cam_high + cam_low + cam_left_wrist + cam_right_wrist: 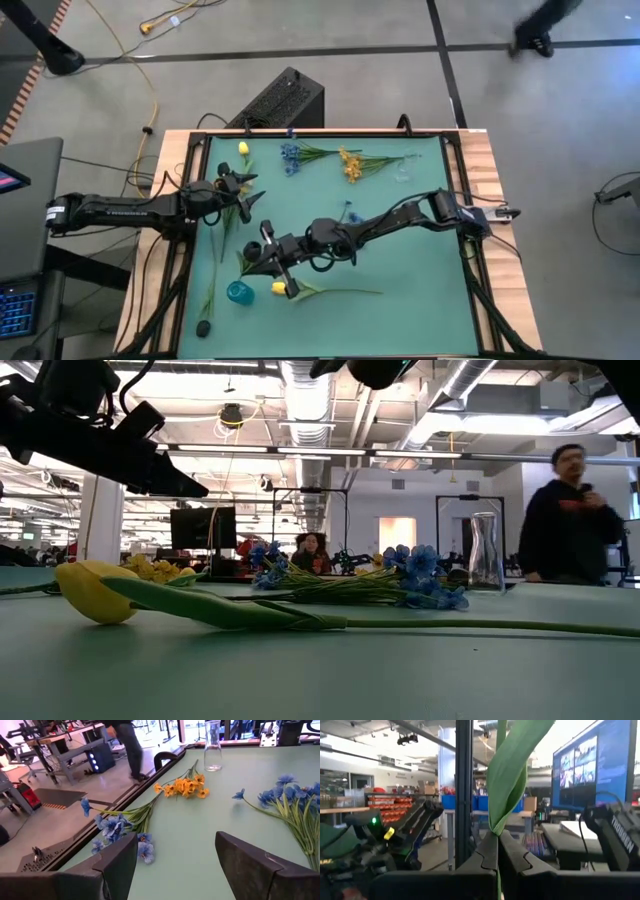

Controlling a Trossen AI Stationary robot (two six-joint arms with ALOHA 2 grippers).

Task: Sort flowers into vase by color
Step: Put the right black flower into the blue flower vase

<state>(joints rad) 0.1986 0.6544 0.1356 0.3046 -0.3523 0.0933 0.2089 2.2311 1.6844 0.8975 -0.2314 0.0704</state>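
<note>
The right claw is pressed together on a green stem with a long leaf, which rises straight up between its fingers in the right wrist view. From above, this claw sits over the near left part of the green bench, close to a teal vase and a yellow tulip whose stem runs off to the right along the mat. In the low view the same tulip lies flat on the bench.

The left claw hangs spread and holds nothing, its two dark fingers standing wide apart above the mat. From above it is over the left side of the bench.

Ahead of it lie a bunch of blue flowers and a bunch of yellow-orange flowers, with a clear glass vase beyond and more blue flowers to one side. A yellow bud lies near the far left corner, and a dark-headed flower at the near left edge.

The only readable writing is "TROSSEN" on an arm link in the right wrist view.

A person stands beyond the bench.
</note>
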